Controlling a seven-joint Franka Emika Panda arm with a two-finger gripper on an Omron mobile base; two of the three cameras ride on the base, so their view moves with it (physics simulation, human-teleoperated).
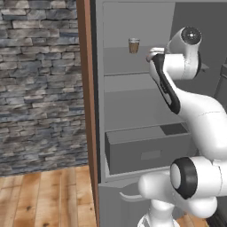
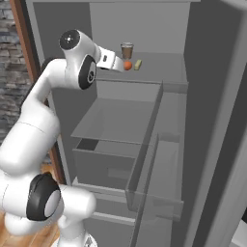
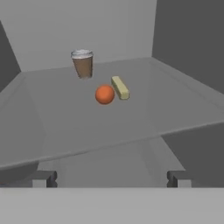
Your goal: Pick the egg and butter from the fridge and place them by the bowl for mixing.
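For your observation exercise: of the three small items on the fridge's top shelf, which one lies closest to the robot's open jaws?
The egg, the orange-red ball; the butter lies beside it and the brown cup stands farther back.

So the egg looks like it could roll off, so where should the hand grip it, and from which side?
Probably across the egg's widest middle, coming in level from the shelf's open front. It is a smooth ball, so only the middle gives the fingers purchase. The butter lies close on one side and the cup stands behind, so the open hand must straddle carefully.
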